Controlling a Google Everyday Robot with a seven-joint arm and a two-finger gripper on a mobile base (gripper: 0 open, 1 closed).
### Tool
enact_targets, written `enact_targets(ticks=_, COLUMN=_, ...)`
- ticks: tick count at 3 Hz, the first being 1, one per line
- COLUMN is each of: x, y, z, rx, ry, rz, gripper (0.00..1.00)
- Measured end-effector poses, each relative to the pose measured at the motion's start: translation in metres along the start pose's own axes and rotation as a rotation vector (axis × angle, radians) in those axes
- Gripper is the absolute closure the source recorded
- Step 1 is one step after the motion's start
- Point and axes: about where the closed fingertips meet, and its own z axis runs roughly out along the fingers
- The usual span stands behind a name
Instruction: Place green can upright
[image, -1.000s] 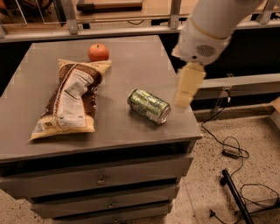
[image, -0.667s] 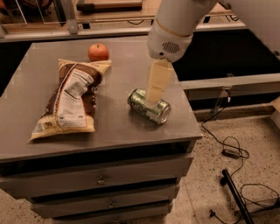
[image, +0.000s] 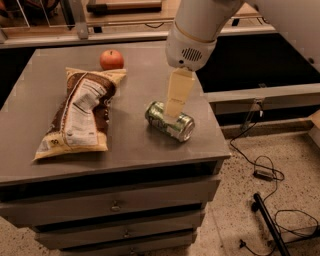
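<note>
The green can (image: 172, 125) lies on its side on the grey cabinet top (image: 135, 145), right of the middle, its silver end facing front right. My gripper (image: 174, 111) hangs from the white arm (image: 195, 30) and is right over the can, its tip at the can's upper side. I cannot tell whether it touches the can.
A brown and cream chip bag (image: 80, 115) lies flat to the left of the can. A red apple (image: 111, 59) sits at the back of the top. The cabinet's right edge is close to the can. Cables (image: 265, 172) lie on the floor at the right.
The arm has swung left from beyond the cabinet's right edge and is now over the can. The can, bag and apple have not moved.
</note>
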Motion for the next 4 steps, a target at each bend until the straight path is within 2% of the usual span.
enact_targets(ticks=1, x=-0.019, y=-0.014, z=0.042, rx=-0.011, ry=0.101, rz=0.119, gripper=0.0)
enact_targets(ticks=2, x=-0.023, y=-0.026, z=0.085, rx=-0.006, ry=0.217, rz=0.303, gripper=0.0)
enact_targets(ticks=3, x=-0.014, y=-0.028, z=0.103, rx=0.029, ry=0.288, rz=0.485, gripper=0.0)
enact_targets(ticks=4, x=-0.004, y=-0.029, z=0.095, rx=0.027, ry=0.265, rz=0.488, gripper=0.0)
